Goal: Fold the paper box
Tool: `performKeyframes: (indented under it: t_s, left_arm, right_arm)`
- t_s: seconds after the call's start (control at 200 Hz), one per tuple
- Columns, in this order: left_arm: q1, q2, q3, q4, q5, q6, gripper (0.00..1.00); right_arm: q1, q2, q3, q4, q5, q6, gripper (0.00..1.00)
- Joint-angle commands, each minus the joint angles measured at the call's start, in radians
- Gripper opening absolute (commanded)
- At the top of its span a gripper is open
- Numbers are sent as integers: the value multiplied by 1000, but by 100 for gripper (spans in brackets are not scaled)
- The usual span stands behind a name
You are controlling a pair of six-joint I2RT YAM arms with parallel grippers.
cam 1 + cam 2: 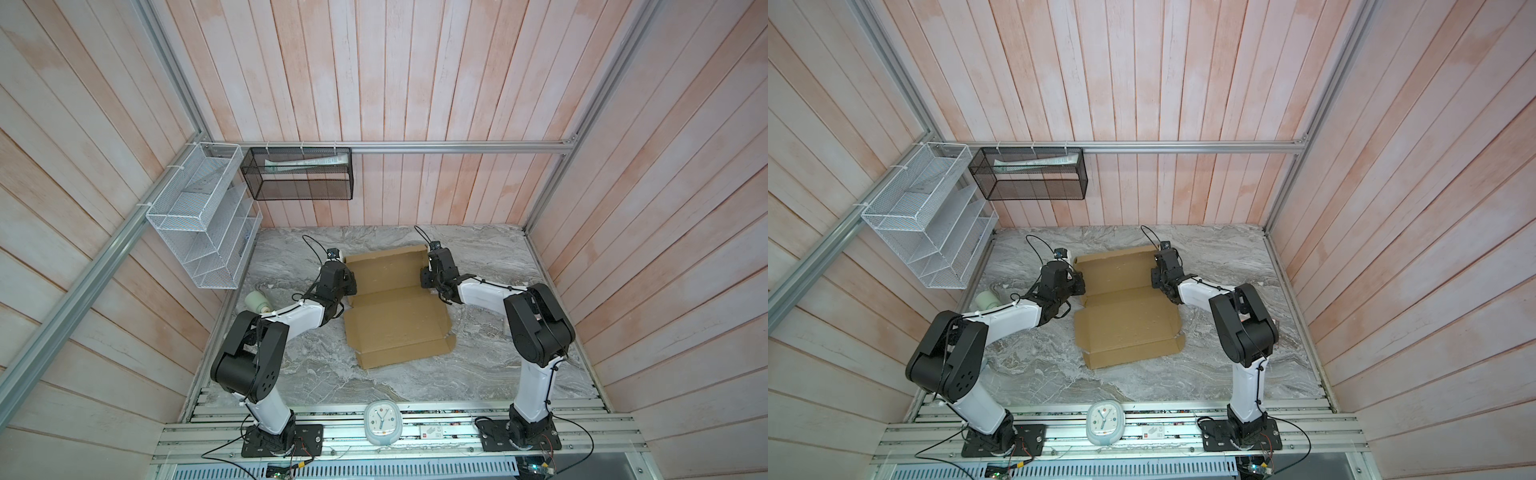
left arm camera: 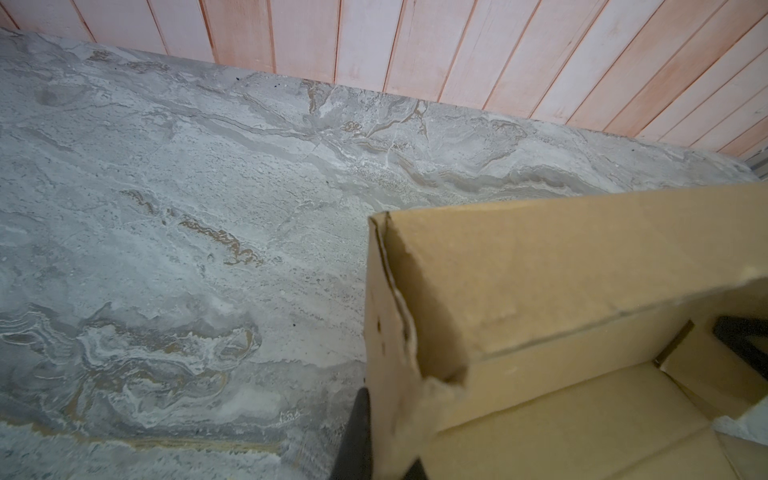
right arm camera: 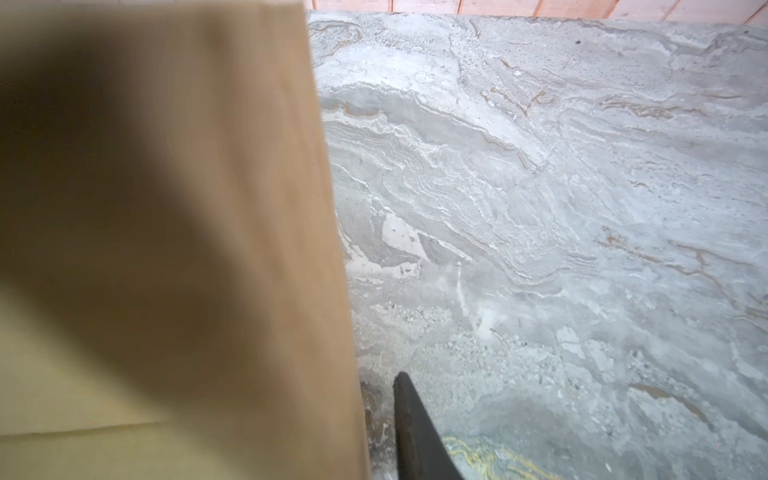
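The paper box point(image 1: 395, 316) lay partly folded on the tabletop point(image 1: 478, 374) — far side walls raised. The left gripper point(image 1: 348, 275) had its jaws clamped on the left wall; the right gripper point(image 1: 427, 272) had them parted, one finger point(image 3: 415, 432) just clear of the right wall

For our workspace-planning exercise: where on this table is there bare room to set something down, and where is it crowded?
Free: the marble table between the paper box and the clock; also the strip between box and back wall. Crowded: the box's far half, left fingers and right fingers at its sides.
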State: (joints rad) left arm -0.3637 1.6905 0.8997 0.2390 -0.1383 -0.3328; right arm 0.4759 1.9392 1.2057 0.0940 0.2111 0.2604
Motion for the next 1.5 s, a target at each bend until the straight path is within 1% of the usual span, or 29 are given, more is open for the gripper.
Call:
performKeyframes:
  t_s: [0.0, 0.4, 0.635, 0.85, 1.185, 1.495]
  left_arm:
    - [-3, 7, 22, 4, -3, 5, 0]
    - [-3, 5, 14, 6, -1, 3, 0]
    - [-3, 1, 10, 4, -3, 9, 0]
    - [-3, -1, 11, 8, -3, 10, 0]
    - [-3, -4, 15, 1, -3, 13, 0]
    - [-2, -5, 13, 1, -4, 10, 0]
  right_arm:
    - [-22, -43, -18, -16, -26, 31, 28]
    - [-25, -27, 48, -36, -45, -11, 28]
    - [-24, -16, 82, -16, -44, -17, 28]
    - [-24, -11, 108, -11, -53, -24, 31]
    - [-23, -4, 128, -11, -32, -14, 31]
    - [-16, 6, 141, -35, 39, -7, 19]
